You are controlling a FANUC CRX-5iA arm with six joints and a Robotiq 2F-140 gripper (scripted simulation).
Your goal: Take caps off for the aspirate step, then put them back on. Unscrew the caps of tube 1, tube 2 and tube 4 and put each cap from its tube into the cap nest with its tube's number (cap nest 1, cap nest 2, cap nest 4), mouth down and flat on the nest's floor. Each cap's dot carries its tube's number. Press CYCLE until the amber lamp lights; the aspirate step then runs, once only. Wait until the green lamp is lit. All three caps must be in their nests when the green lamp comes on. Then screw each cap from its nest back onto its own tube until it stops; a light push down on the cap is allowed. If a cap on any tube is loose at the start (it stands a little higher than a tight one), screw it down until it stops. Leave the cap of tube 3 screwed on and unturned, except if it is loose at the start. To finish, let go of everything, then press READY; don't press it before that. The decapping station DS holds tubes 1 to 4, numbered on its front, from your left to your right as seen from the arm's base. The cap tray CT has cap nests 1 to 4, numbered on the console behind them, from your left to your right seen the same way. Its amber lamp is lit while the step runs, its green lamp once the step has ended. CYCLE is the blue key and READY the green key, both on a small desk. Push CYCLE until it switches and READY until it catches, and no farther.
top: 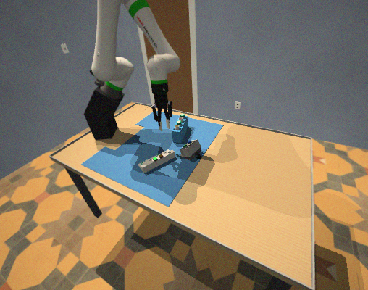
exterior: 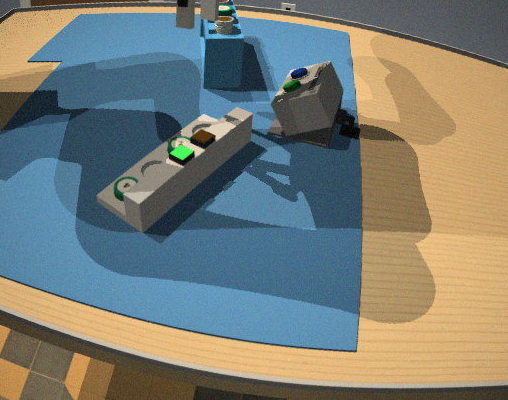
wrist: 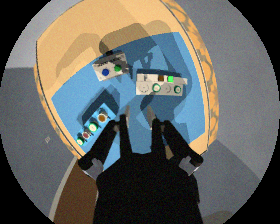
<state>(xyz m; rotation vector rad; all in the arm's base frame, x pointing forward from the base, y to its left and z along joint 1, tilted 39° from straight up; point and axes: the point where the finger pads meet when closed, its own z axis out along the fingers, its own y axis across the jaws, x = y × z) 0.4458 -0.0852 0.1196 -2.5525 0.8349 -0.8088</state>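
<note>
The blue decapping station stands at the back of the blue mat. Two of its tubes carry green caps. The tube at the near end is open, and another between the capped ones looks open. The grey cap tray holds two green caps in its nests, and two nests are empty. Its green lamp is lit and its amber lamp is dark. My gripper hangs just beside the station's near end, fingers partly apart with nothing between them.
The small grey desk with the blue CYCLE key and the green READY key stands to the right of the tray. The arm's black base stands at the table's left edge.
</note>
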